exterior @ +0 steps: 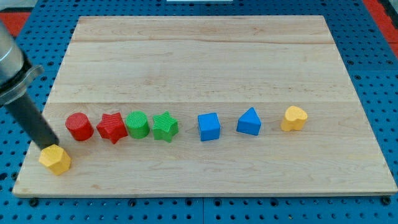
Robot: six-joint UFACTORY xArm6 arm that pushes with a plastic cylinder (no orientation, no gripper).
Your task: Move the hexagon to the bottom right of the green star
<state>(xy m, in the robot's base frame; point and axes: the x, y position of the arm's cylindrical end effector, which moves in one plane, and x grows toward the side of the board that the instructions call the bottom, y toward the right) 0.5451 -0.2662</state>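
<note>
Hexagon (55, 159), yellow, sits at the board's 8 o'clock corner, well apart from the green star (165, 126). My tip (48, 147) touches its 11 o'clock edge; no fingers, just a rod. Looks light, rigid, slidey: push from its 9 o'clock face.

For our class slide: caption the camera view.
My tip touches the yellow hexagon, far left of the green star.
</note>
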